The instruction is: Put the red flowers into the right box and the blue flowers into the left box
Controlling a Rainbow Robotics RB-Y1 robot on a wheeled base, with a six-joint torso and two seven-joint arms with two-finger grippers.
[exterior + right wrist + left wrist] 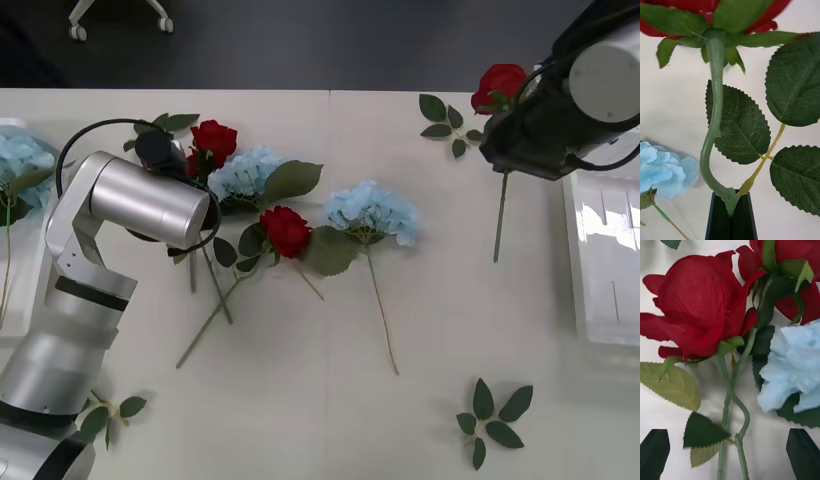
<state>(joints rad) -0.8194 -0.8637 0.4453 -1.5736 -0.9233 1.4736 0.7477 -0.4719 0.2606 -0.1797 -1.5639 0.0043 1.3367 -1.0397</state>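
Note:
My right gripper (730, 205) is shut on the stem of a red flower (500, 82), which it holds above the table's far right; the stem sticks out towards the table's near side. Beside it at the table's right edge stands the white right box (600, 262). My left gripper (729, 440) hangs open over two red flowers (692, 303) at the far left (214, 138), its black fingers (655, 453) on either side of their stems. Another red flower (287, 230) lies mid-table. Blue flowers (247, 172) (372, 212) lie beside them. The left box (12, 128) holds a blue flower (20, 158).
Loose green leaf sprigs lie at the far right (447, 122), the near right (492, 420) and the near left (110, 412). Stems cross in the pile by the left arm (130, 200). A chair base (120, 15) stands on the floor beyond the table.

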